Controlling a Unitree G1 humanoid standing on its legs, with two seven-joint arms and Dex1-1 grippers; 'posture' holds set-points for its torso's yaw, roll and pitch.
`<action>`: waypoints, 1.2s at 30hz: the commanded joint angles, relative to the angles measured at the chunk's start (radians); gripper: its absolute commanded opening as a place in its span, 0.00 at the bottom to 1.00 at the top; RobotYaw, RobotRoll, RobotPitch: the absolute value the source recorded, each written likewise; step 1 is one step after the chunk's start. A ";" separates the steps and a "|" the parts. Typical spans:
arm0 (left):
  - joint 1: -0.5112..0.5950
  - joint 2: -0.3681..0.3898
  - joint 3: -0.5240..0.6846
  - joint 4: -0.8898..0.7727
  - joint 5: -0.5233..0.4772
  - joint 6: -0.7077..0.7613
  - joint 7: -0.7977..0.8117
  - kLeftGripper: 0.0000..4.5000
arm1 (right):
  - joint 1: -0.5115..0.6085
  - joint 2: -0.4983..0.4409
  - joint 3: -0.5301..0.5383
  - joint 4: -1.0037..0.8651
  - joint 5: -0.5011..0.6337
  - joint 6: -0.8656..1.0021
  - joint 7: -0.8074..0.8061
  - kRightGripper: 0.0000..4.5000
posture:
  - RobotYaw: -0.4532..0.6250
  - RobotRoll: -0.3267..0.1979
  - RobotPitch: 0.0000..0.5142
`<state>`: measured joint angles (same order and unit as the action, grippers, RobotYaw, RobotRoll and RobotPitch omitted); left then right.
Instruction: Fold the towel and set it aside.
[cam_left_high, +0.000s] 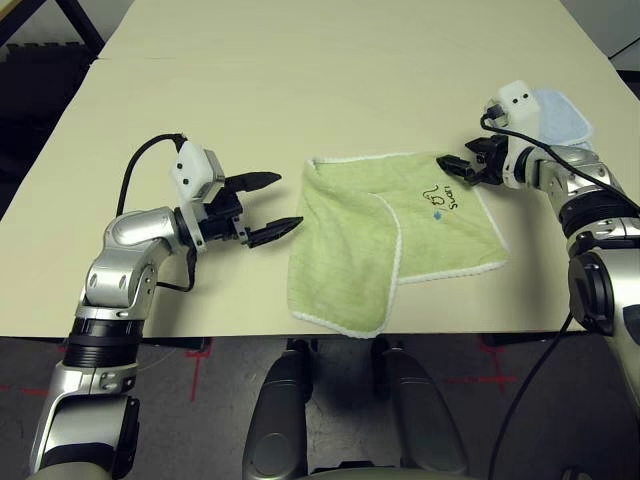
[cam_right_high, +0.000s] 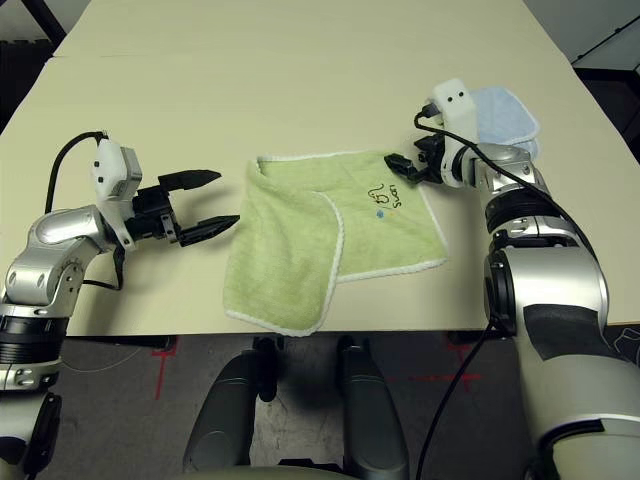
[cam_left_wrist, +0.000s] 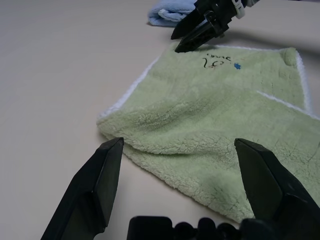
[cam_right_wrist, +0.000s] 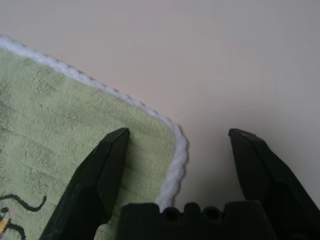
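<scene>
Right pincer (cam_right_wrist: 179, 131) is spread with the towel's (cam_left_high: 345, 240) far corner between its fingers, nothing pinched. Left pincer (cam_left_wrist: 179, 141) is wide open too, just beside the towel's other side. Towel lies between the two, flap near the left one folded over, rest flat. Blue cloth (cam_left_high: 562, 118) sits past the right one. Looks partly folded to me, so more folding and the set-aside are left.

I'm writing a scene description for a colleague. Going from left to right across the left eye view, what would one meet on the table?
Left gripper → green towel → light blue towel, beyond the right gripper, whose place overlaps the green towel's right part.
</scene>
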<state>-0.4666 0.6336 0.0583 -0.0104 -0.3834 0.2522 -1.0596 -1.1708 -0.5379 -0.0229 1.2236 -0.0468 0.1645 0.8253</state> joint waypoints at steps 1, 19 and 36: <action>0.006 0.005 -0.012 -0.031 -0.007 0.012 0.000 1.00 | 0.023 0.003 0.028 0.040 -0.031 0.018 0.027 0.71 | 0.47 0.62 0.61; -0.051 -0.033 -0.037 0.072 -0.004 -0.007 -0.003 1.00 | 0.059 -0.024 -0.053 -0.156 0.126 0.097 0.311 0.01 | 0.41 0.62 0.52; -0.081 -0.081 -0.038 0.198 0.045 -0.043 0.069 1.00 | 0.033 0.103 -0.155 -0.446 0.303 -0.175 0.185 0.01 | 0.39 0.62 0.43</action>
<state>-0.5522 0.5632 0.0211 0.1762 -0.3572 0.2207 -1.0160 -1.1138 -0.4455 -0.1759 0.7913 0.2511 0.0463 1.0193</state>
